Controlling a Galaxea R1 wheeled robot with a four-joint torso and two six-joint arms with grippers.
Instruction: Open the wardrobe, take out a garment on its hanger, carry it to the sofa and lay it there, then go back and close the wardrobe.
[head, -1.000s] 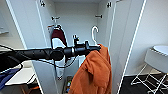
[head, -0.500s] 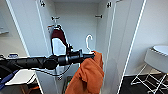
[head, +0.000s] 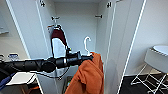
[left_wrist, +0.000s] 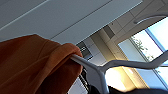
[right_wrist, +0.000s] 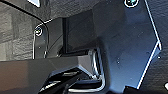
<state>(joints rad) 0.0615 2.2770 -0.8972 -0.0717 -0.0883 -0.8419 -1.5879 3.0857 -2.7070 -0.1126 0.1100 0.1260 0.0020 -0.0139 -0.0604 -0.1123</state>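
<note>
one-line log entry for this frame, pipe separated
phase: garment out | left gripper: holding hanger | garment: orange, draped on hanger, clear of rail | wardrobe: doors open | maroon garment: on rail

Home bedroom: open wardrobe (head: 75, 30), hanging clothes, white chair (head: 156, 62).

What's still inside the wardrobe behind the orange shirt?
Inside the wardrobe, a maroon-and-white garment hangs at the left on its own hanger. The orange garment and the left arm cover the lower interior.
</note>
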